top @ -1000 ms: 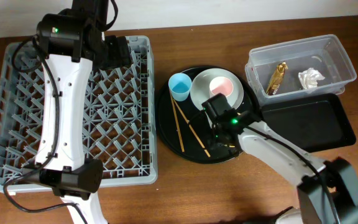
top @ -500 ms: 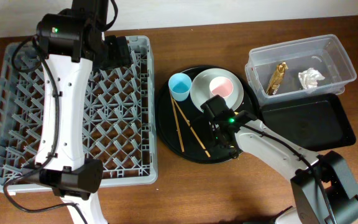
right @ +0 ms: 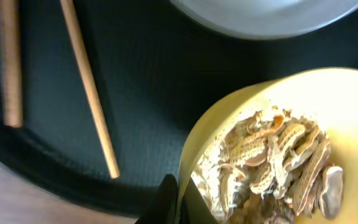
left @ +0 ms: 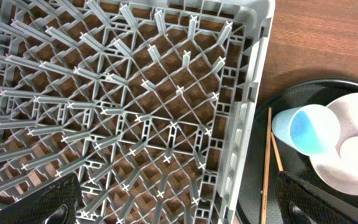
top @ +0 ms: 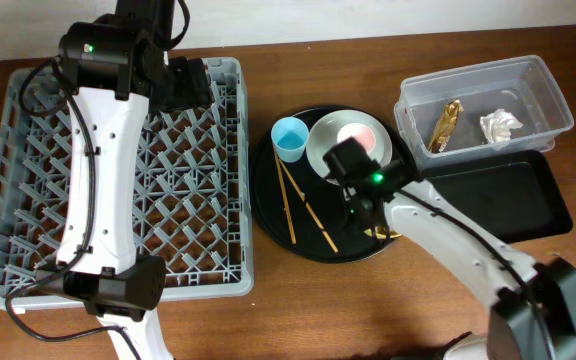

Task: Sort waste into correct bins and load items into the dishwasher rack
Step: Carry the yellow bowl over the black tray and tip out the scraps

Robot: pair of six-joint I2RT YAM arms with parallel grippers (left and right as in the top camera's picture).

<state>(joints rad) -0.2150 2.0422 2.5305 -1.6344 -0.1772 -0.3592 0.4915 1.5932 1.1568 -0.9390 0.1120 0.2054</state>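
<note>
Right gripper (right: pixel 174 198): clenched, its dark fingers pinching the near rim of the yellow bowl (right: pixel 241 112), one finger inside the wall and one outside.

Bowl contents: beige-brown food scraps (right: pixel 278 162), ridged and shell-like, heaped against the gripped side. The bowl's wall is bright yellow and smooth, and its mouth faces up. Whether its base rests on the surface below cannot be told.

Position: the bowl is at the lower right part of the round black tray (top: pixel 268 205), close to that tray's edge. In the overhead view the right arm covers nearly all of it.

Clearances: the pale grey plate (right: pixel 266 15) lies just beyond the bowl's far rim, with a narrow strip of black tray between them. The chopsticks (right: pixel 89 87) lie to the bowl's left, the nearer tip close to the bowl but apart from it. From overhead their long axes run from upper left to lower right. The pink cup (top: pixel 358 138) stands on the plate and the light-blue cup (top: pixel 290 138) is beside it.

To the right, the shallow black rectangular tray (top: pixel 508 200) lies near the round tray. Behind it the clear tub (top: pixel 408 120) holds the gold-brown wrapper (top: pixel 446 123) and the white tissue (top: pixel 500 124).

Left gripper (left: pixel 179 202): released, jaws spread wide, over the far right corner of the dishwasher rack (top: pixel 218 285), holding nothing.
</note>
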